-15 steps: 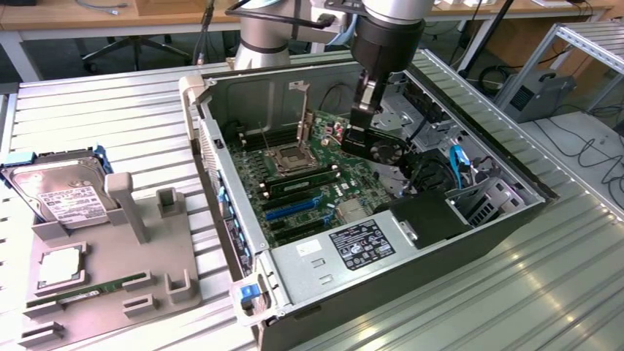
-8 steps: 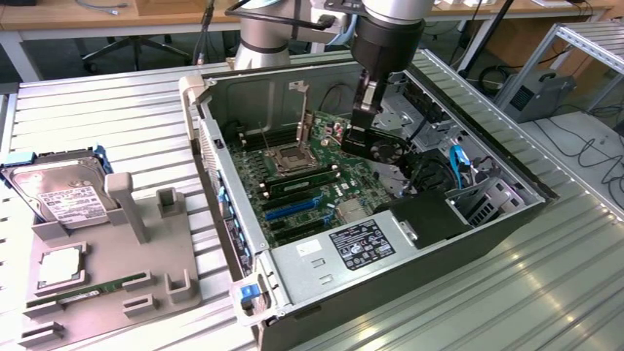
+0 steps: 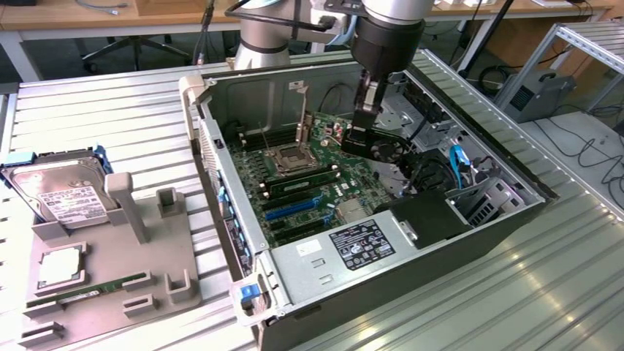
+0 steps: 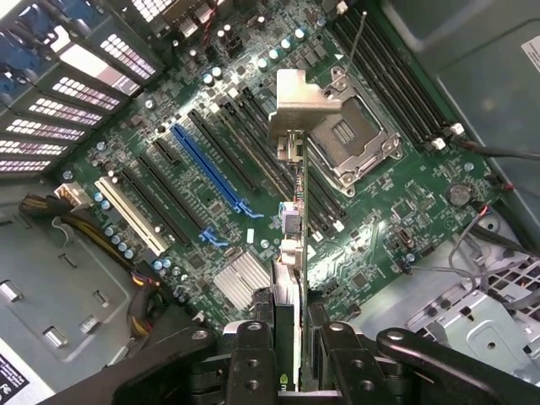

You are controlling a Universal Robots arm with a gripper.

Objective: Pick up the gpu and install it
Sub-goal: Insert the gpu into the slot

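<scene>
- Your gripper (image 3: 364,130) is pinching the gpu (image 3: 337,135) by its top edge. In the wrist view the two black fingers (image 4: 253,359) press on either face of the card (image 4: 291,245), at the end away from its silver bracket (image 4: 297,101).
- The gpu hangs on edge inside the open computer case (image 3: 507,219), over the motherboard (image 3: 312,190). It sits beside the CPU socket (image 4: 350,139), with the bracket pointing toward the case's rear wall. From the wrist it stands at a slant to the black slots between the blue slot (image 4: 211,169) and the socket. You cannot tell from here whether its lower edge touches a slot yet.
- Expect a light, stiff, thin card. The board itself will not bend much, but its small parts and contact edge look fragile, so the bare upper edge is the sensible place to hold it.
- The faces look uneven, and a narrow pinch near one end could let the card pivot if it is pushed sideways.
- Writing: the hard drive (image 3: 63,194) in the grey fixture carries a white label, and the power supply (image 3: 361,245) has a black sticker with white print. Neither is legible, and no brand is readable on the gpu.
</scene>
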